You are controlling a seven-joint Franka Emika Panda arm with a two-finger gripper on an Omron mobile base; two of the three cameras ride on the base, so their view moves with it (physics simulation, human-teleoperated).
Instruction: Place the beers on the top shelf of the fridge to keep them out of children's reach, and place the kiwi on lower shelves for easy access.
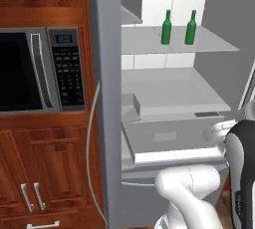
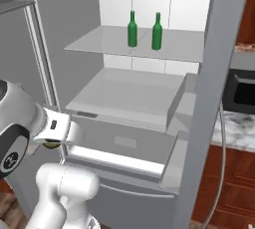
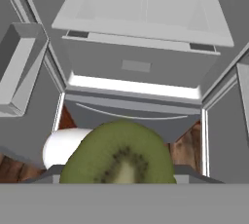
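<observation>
1. The kiwi [image 3: 120,152] lies closest to the hand camera, a halved fruit with its cut face and pale core turned toward the lens. It sits between the gripper's jaws, which are closed on it part-way apart.
2. In the right base view the gripper [image 2: 50,145] hangs low in front of the fridge [image 2: 64,39], just outside the left edge of its open cavity, with a sliver of green kiwi showing beneath the white hand.
3. Inside the fridge, the top shelf [image 1: 209,44] carries both beers. The left beer [image 1: 166,27] and the right beer [image 1: 190,27] stand upright, side by side and a little apart, toward the front of the slab.
4. Below the top shelf, the lower shelf [image 1: 169,86] is a wide pale slab with nothing standing on it.
5. Under that lower shelf sits a white-fronted drawer [image 3: 138,67], its front closed and its contents hidden.
6. A door bin [image 3: 19,67] hangs on the inside of the open fridge door; no contents can be made out in it.
7. Left of the fridge, a microwave [image 1: 42,68] is built into wooden cabinets [image 1: 47,173], its door shut.
</observation>
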